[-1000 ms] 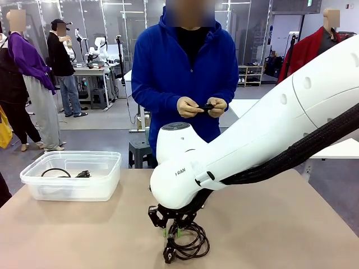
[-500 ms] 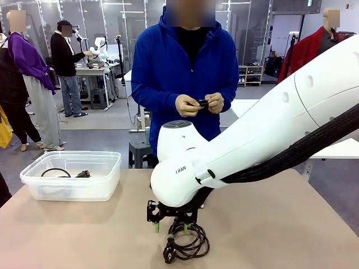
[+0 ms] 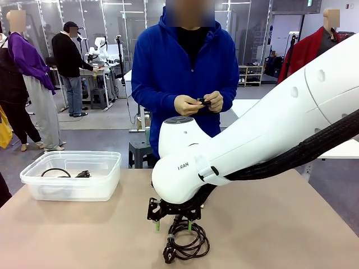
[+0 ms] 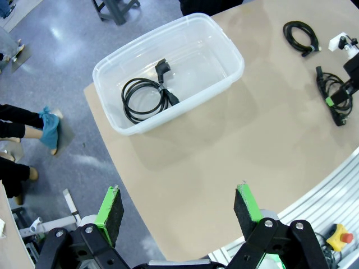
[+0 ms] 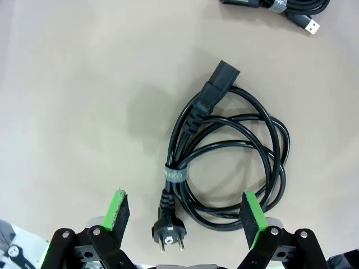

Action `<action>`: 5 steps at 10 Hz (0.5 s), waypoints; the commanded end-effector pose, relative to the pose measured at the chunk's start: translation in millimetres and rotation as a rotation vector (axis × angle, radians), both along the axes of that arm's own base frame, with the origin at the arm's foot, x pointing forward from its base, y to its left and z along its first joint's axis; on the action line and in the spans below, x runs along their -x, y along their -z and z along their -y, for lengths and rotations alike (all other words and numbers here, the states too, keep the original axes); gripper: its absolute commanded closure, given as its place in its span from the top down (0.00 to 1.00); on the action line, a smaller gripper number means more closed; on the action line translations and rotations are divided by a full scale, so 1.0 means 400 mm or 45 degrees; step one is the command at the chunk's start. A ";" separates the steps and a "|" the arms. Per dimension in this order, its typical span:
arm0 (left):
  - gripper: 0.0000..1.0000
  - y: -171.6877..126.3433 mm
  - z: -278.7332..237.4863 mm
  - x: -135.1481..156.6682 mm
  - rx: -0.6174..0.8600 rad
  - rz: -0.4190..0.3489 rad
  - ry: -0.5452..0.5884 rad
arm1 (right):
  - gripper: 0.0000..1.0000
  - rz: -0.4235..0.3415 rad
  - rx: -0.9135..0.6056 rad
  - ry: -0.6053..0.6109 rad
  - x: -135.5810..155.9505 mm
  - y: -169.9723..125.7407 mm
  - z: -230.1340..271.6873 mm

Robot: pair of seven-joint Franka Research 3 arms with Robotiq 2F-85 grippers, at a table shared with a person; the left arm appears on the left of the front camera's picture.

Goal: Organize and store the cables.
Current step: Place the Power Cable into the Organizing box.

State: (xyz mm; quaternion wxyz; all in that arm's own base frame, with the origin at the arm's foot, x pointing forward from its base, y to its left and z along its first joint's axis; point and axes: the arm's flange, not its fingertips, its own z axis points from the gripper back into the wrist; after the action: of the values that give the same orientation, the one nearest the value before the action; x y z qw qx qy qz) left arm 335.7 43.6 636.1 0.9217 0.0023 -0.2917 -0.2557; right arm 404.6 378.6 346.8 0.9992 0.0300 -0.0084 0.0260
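Nearest, the left pincer (image 4: pixel 179 204) hangs open and empty above the matte bench (image 4: pixel 224 168); the right pincer (image 5: pixel 184 196), jaws wide, hovers over a thick rubbery black power cable (image 5: pixel 175 172), coiled and tied. Beyond lies a thinner coil (image 5: pixel 291 7). Farther, the clear plastic bin (image 3: pixel 70 190) holds one stored coil (image 4: pixel 164 92), so storing seems barely begun.

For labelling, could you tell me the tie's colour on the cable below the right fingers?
Grey tie, clearest in right wrist view.
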 end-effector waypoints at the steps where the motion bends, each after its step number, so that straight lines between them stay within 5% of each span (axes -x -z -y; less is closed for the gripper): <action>1: 1.00 0.001 -0.002 0.003 -0.003 0.003 0.008 | 1.00 -0.032 -0.051 -0.212 0.023 -0.061 0.056; 2: 1.00 0.001 -0.002 0.003 -0.003 0.003 0.008 | 1.00 -0.023 -0.070 -0.313 0.030 -0.098 0.080; 3: 1.00 0.001 -0.002 0.003 -0.003 0.003 0.008 | 1.00 -0.115 -0.073 -0.473 0.029 -0.124 0.108; 5: 1.00 0.001 -0.002 0.003 -0.003 0.003 0.008 | 1.00 -0.127 -0.197 -0.552 0.019 -0.192 0.214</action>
State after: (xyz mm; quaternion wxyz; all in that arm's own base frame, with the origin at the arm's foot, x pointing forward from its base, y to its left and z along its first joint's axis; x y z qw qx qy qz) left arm 335.7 43.8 636.1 0.9217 0.0022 -0.2917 -0.2555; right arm 399.5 327.8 415.7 0.9698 0.0929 0.0287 0.2237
